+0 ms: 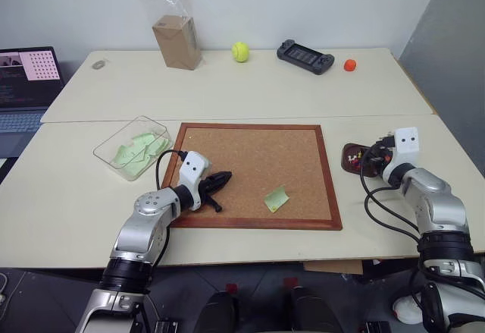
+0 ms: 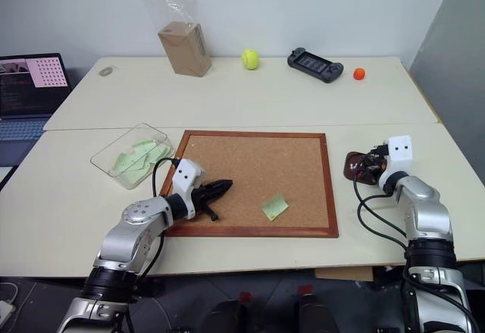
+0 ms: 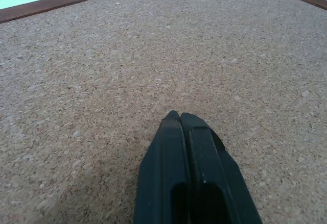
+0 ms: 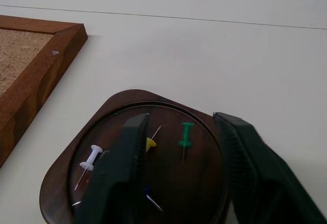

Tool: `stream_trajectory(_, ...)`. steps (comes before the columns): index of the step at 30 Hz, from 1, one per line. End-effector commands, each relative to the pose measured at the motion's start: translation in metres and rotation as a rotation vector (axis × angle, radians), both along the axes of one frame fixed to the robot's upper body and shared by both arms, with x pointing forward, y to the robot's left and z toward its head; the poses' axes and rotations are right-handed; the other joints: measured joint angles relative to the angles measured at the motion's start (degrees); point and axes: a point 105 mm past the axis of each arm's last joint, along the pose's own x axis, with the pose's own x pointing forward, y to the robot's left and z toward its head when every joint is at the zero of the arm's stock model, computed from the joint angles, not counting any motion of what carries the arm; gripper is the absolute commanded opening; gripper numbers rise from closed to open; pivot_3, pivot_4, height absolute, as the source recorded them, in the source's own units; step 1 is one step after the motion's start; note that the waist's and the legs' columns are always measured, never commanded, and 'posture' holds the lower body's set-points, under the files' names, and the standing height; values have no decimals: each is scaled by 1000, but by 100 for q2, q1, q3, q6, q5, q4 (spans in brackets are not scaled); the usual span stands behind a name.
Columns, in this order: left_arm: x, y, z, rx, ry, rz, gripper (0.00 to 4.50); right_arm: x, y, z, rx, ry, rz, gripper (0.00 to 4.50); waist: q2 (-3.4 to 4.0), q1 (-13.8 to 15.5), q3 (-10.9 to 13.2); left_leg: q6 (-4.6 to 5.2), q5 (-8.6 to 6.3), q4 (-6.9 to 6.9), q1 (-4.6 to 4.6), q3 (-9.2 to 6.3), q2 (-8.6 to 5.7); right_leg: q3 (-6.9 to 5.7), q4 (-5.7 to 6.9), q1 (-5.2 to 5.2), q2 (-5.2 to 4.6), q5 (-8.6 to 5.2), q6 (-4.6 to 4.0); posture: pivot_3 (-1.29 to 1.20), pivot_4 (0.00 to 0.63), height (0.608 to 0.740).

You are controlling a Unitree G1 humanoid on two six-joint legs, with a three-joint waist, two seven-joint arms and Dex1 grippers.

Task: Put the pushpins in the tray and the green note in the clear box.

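Note:
My right gripper (image 4: pixel 181 118) hangs open just above the dark reddish-brown tray (image 4: pixel 57 182), which lies on the table right of the corkboard. Several pushpins lie in the tray: a green one (image 4: pixel 185 134) between my fingers, a yellow one (image 4: pixel 150 143), a white one (image 4: pixel 91 157). The green note (image 1: pixel 276 199) lies on the corkboard near its front right, one edge curled up. My left gripper (image 1: pixel 221 181) is shut and empty, low over the cork to the left of the note. The clear box (image 1: pixel 114 157) sits left of the board with green notes inside.
The wood-framed corkboard (image 1: pixel 254 128) fills the middle of the near table. At the back stand a bagged cardboard box (image 1: pixel 176 41), a tennis ball (image 1: pixel 240 51), a game controller (image 1: pixel 305 57) and a small orange thing (image 1: pixel 349 64). A laptop (image 1: pixel 27 83) sits far left.

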Motion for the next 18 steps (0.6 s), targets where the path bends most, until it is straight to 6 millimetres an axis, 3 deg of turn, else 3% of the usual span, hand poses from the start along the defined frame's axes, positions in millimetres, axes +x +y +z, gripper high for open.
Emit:
stream_trajectory(1,-4,4,-20,30,68,19,0,-2,-5,25,-19,-74,6,2420,0,0,0,0,0,0,0,0,0,0,0,0,0,0,0,0,150,740)
stream_trajectory(10,-5,2,-20,24,69,15,0,-14,7,43,-21,-123,133,2420,0,0,0,0,0,-1,-1,0,0,0,-2,0,0,-1,1,0,150,740)
stream_trajectory(13,-4,2,-20,24,70,16,0,-29,24,45,-69,-113,325,2420,-1,7,0,0,0,-1,-1,-1,-1,-1,-3,0,0,-1,2,0,150,740)
stream_trajectory(16,-3,1,-21,25,69,14,0,-59,45,36,-147,-65,598,2420,0,17,1,0,-1,-2,-5,-5,-3,-6,-8,1,-1,-9,16,0,150,740)
stream_trajectory(18,-3,1,-20,24,68,13,0,-71,53,33,-155,-46,690,2420,-1,12,1,0,-1,-2,-5,-7,-2,-9,-12,4,-1,-11,18,0,150,740)
